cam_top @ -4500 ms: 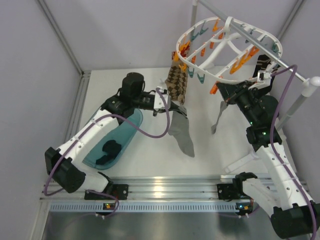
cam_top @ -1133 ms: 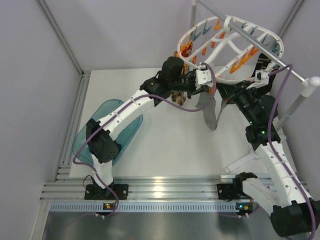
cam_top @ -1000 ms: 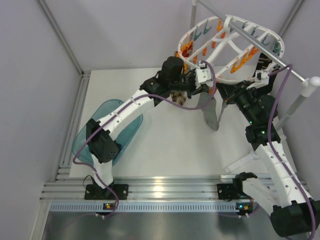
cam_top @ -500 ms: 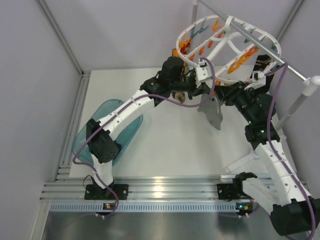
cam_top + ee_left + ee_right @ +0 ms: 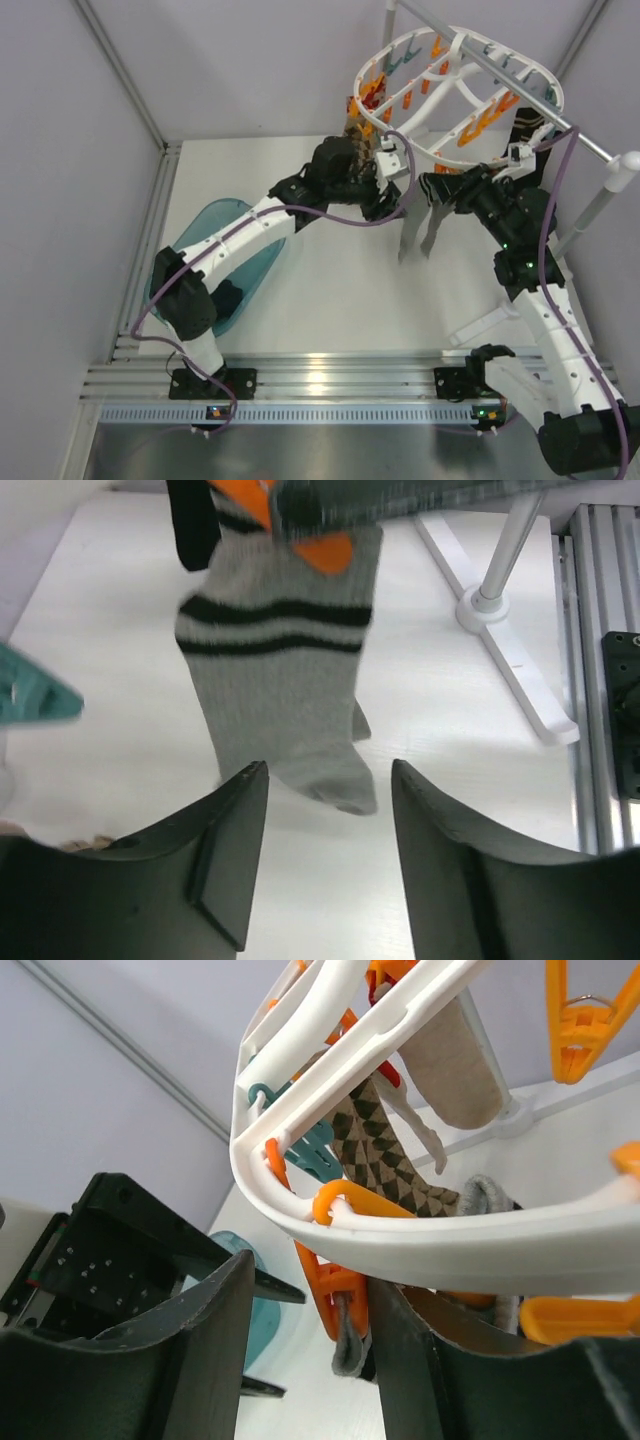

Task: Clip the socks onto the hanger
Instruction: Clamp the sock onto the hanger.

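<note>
The white oval hanger hangs at the back right with orange and teal pegs. A grey sock with black stripes dangles from an orange peg and hangs free. My left gripper is open and empty, just short of the sock's toe. My right gripper is open under the hanger ring, with the orange peg and the grey cuff between its fingers, close to the right one. A zigzag sock and a beige sock hang behind.
A translucent teal tub lies at the left with a dark sock in it. A dark sock hangs at the hanger's right side. The metal stand and its foot are at the right.
My left gripper has opened, let go of the grey sock and drawn back. My right gripper has opened off the orange peg. The sock now hangs from that peg.
</note>
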Controlling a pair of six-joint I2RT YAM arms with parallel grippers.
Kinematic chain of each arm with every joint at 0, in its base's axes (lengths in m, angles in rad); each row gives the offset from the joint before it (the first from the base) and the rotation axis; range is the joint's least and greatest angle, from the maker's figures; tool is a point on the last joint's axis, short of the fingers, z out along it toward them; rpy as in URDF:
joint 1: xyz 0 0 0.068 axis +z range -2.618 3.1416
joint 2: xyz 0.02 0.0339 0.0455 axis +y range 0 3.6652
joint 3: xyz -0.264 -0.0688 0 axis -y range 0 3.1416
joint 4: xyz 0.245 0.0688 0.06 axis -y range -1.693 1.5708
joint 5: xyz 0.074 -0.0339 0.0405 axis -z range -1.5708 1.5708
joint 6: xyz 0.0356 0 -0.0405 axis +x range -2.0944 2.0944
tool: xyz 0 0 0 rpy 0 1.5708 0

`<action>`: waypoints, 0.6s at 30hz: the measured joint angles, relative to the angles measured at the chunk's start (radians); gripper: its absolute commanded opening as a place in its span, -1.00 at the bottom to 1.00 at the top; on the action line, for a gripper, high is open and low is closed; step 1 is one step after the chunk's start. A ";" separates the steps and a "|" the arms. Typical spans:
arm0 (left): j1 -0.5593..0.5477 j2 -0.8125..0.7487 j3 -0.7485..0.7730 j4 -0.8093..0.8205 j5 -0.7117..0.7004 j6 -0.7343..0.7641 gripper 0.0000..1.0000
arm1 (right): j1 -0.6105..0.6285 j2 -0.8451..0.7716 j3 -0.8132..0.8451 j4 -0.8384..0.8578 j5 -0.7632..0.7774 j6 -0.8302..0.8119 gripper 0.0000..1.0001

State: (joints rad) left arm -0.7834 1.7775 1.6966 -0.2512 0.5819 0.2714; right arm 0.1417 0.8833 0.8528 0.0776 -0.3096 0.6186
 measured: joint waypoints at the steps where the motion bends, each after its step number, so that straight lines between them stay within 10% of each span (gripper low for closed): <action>1: 0.003 -0.030 -0.046 0.017 -0.006 -0.019 0.23 | -0.008 -0.006 0.001 -0.001 -0.003 -0.005 -0.03; 18: 0.147 -0.258 -0.462 0.641 -0.036 -0.334 0.45 | -0.177 -0.030 0.013 -0.066 -0.098 -0.080 -0.02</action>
State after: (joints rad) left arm -0.6365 1.5196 1.2350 0.3901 0.5457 -0.0628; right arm -0.0357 0.8536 0.8661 0.0116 -0.4072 0.5381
